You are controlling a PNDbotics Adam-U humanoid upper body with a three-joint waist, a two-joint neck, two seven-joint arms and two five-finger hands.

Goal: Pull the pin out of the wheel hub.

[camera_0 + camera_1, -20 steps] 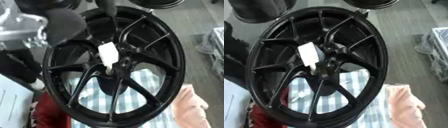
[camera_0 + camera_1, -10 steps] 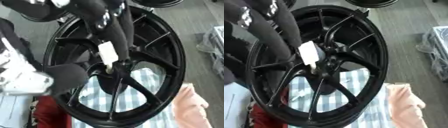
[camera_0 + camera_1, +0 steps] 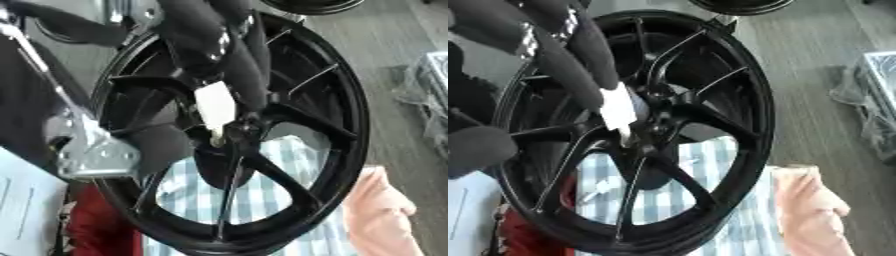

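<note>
Fingers (image 3: 579,60) of the left hand (image 3: 206,35) are reaching down from the upper left of the frame toward the pin (image 3: 215,107), a white piece with a pale tip that is sitting in the centre of the wheel hub (image 3: 241,130). They are lying close together and extended toward the pin's upper end, with the thumb well apart; whether they are touching it or still short of it cannot be told. The pin is not yet out of its seat.

The black wheel (image 3: 745,100) is filling the middle of both views, resting on a blue-and-white checked cloth (image 3: 262,195), with a pink cloth (image 3: 381,210) at the lower right and a red item (image 3: 92,230) at the lower left. The robot's left arm (image 3: 83,145) is crossing the left edge. The right hand is not showing.

Risks from here, as judgement:
- A pull at an angle is likely to jam the pin in its bore.
- A hold on the pin's top edge alone is likely to let it slip free.
- The wheel, lying on loose cloth, is liable to shift or lift with the pull.
- The spokes are crowding the fingers and may catch them.
</note>
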